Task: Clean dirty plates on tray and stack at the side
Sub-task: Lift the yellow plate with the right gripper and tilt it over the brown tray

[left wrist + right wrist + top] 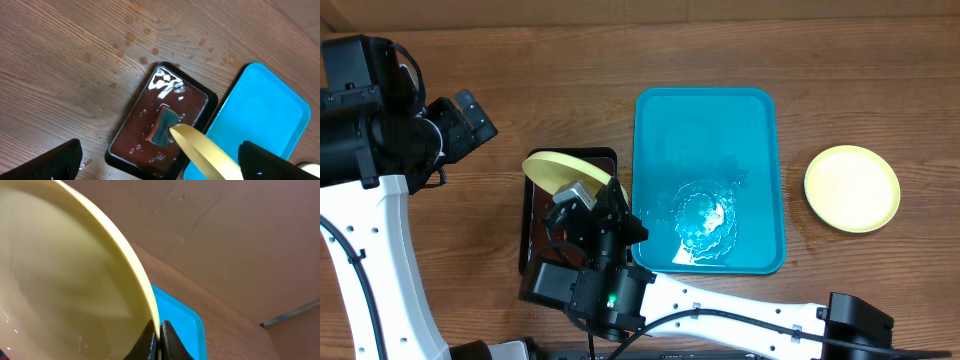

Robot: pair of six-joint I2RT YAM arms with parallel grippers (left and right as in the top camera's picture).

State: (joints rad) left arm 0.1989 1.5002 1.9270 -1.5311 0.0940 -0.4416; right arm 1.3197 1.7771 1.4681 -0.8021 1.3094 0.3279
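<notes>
Our right claw (pixel 157 339) is pinched shut on the rim of a tilted plate (pixel 75 280); the sponge (pixel 162 127) lies just below it. We judge the plate light, stiff and slippery, so a firm rim grip suits. Our left claw (pixel 472 118) gapes wide, holding nothing.
</notes>
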